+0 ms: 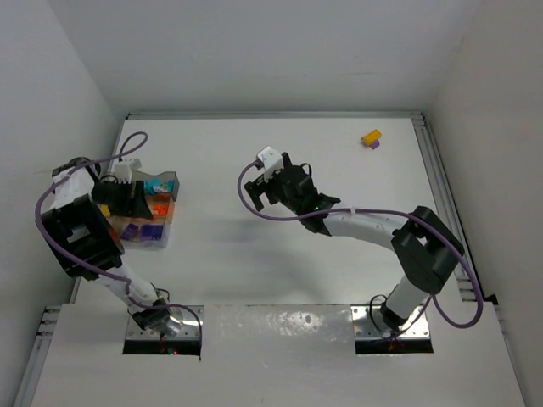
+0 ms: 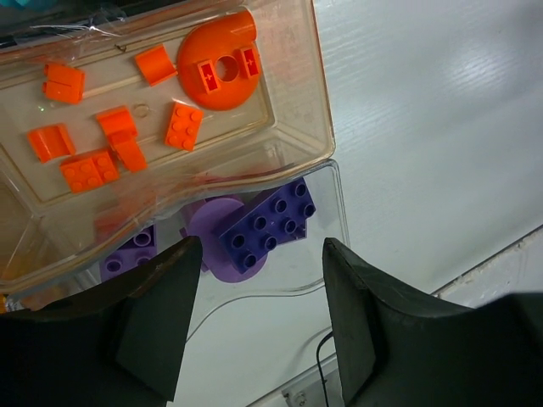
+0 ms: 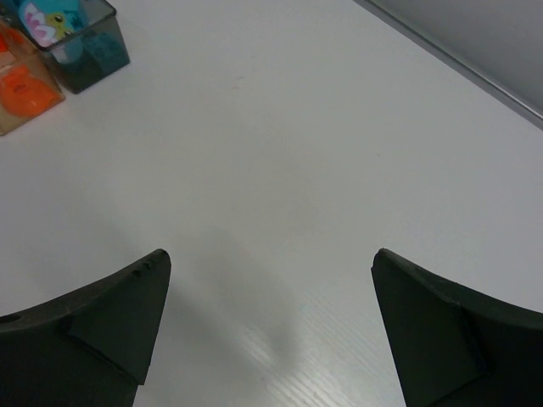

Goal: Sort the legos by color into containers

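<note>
Purple bricks (image 2: 267, 222) sit beneath the left pincer (image 2: 254, 326), half open, empty; right pincer (image 3: 271, 331) spread wide, also empty.

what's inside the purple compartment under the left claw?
Purple compartment: a dark purple brick over a lilac round piece, and a lighter purple brick beside it. A finger of the left claw and the orange compartment cover the rest; anything there is hidden.
</note>
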Action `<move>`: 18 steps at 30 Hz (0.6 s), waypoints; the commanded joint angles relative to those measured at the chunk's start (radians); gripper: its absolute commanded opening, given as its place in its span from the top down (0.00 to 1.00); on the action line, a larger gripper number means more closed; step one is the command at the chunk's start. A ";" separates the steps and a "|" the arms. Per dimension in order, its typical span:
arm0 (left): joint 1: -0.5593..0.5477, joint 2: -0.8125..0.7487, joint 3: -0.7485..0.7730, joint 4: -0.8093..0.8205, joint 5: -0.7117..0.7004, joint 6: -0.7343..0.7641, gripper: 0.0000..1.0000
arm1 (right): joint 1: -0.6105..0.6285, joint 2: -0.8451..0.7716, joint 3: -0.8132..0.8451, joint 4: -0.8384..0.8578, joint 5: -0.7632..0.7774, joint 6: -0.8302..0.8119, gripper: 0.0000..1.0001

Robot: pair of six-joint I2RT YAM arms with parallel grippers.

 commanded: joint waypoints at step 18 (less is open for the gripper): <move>-0.032 -0.117 0.142 0.064 0.106 -0.168 0.43 | -0.682 0.574 1.059 -0.918 0.386 0.716 0.04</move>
